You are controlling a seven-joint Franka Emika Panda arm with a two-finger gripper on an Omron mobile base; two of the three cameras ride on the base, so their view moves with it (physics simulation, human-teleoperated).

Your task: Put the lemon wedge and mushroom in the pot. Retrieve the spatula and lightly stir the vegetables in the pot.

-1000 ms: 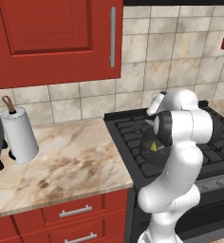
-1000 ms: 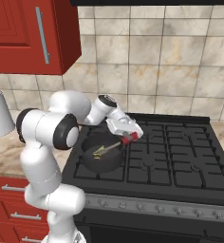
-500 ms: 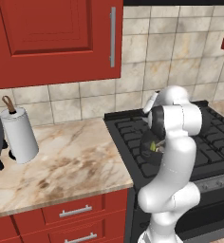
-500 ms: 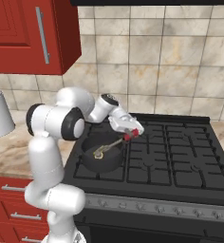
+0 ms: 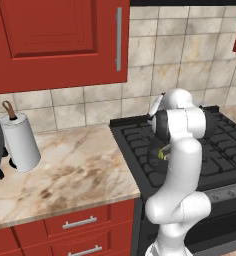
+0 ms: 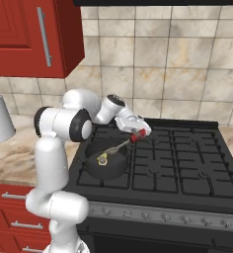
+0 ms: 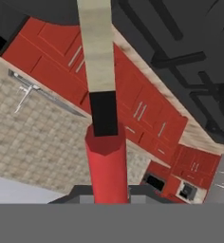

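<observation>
We are in a home kitchen: a black gas stove (image 6: 177, 158) lies under and to the right of our gripper (image 6: 138, 132), tiled wall (image 6: 187, 64) behind it, red cabinets (image 5: 55, 40) up to its left, and marble counter (image 5: 65, 165) with towel roll (image 5: 20, 142) further left.

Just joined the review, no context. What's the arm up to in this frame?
The gripper is shut on the red handle of the spatula, held slanted so its head reaches down into the pot on the stove's front left burner. A small yellow-green piece, apparently the lemon wedge, lies at the spatula's head. The mushroom can't be made out. It looks like the stirring stage.
</observation>
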